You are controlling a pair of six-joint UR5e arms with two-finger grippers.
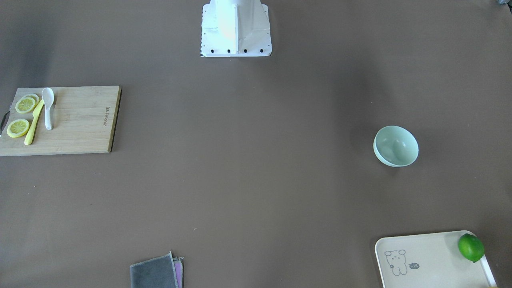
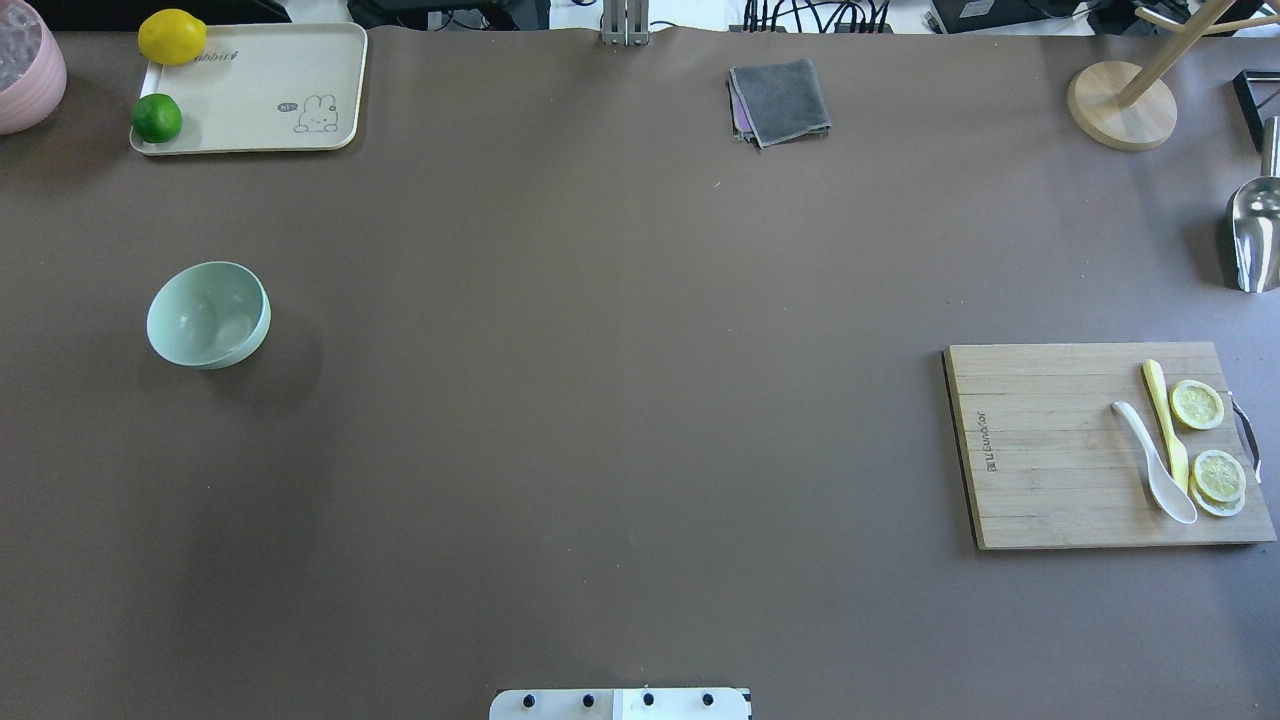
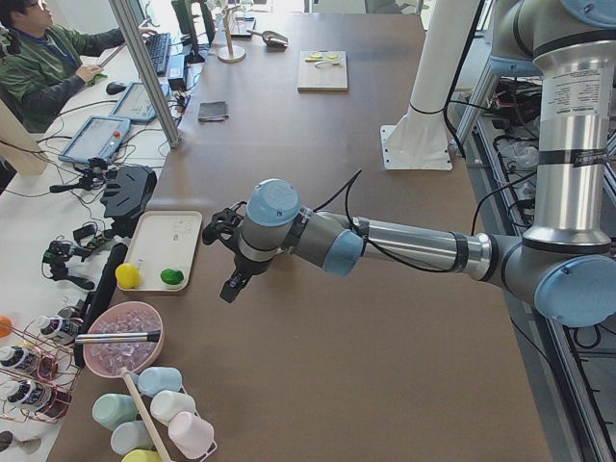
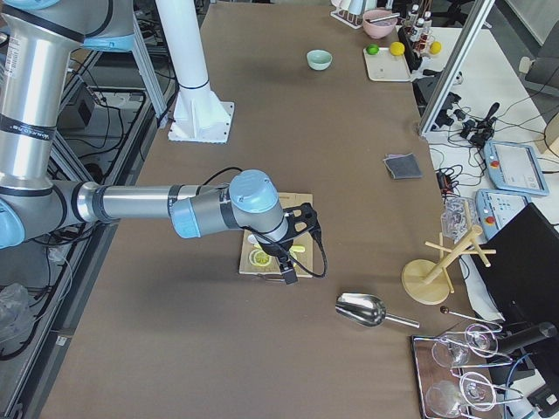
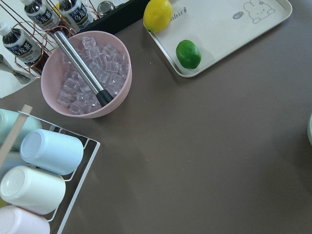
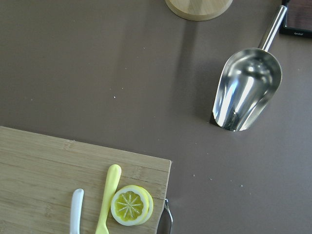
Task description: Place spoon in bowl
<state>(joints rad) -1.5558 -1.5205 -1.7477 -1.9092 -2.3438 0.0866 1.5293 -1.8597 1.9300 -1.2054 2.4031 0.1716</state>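
The white spoon [image 2: 1155,462] lies on a bamboo cutting board [image 2: 1050,450], beside a yellow knife [image 2: 1165,420]; it also shows in the front view [image 1: 48,108], and its handle tip in the right wrist view [image 6: 76,214]. The mint-green bowl [image 2: 208,314] stands empty on the table's other side, also seen in the front view [image 1: 396,146]. My right gripper [image 4: 301,249] hovers above the board's outer end. My left gripper [image 3: 223,258] hovers near the tray, with the bowl hidden behind the arm. Both show only in the side views, so I cannot tell whether they are open or shut.
Lemon slices [image 2: 1197,404] lie on the board. A cream tray [image 2: 260,90] holds a lime [image 2: 157,117] and a lemon [image 2: 172,36]. A pink bowl of ice [image 5: 87,73], a cup rack [image 5: 39,170], a grey cloth [image 2: 780,100], a metal scoop [image 6: 246,87] and a wooden stand [image 2: 1120,105] sit near the edges.
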